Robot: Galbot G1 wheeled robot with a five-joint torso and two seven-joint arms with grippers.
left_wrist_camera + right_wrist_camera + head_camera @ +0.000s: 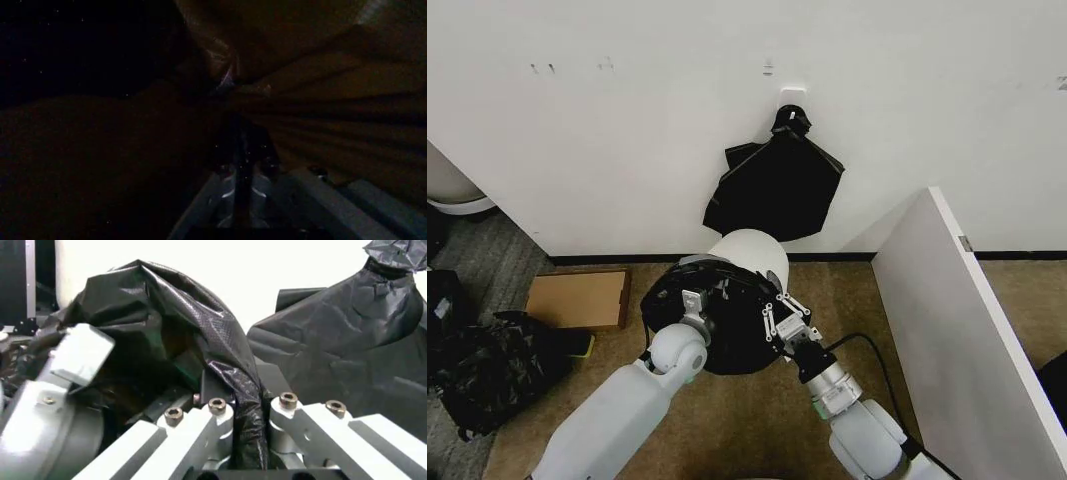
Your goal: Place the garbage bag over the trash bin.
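Observation:
The glossy black garbage bag is spread over the near side of the cream-white trash bin, whose far rim still shows bare. My left gripper reaches inside the bag. Its wrist view looks into dark film, and the fingers are pressed together on a fold. My right gripper is at the bag's right edge, shut on a twisted strip of the garbage bag that runs between its fingers.
A black knotted bundle hangs from a wall hook just behind the bin. A cardboard box and a camouflage backpack lie on the floor to the left. A white partition stands close on the right.

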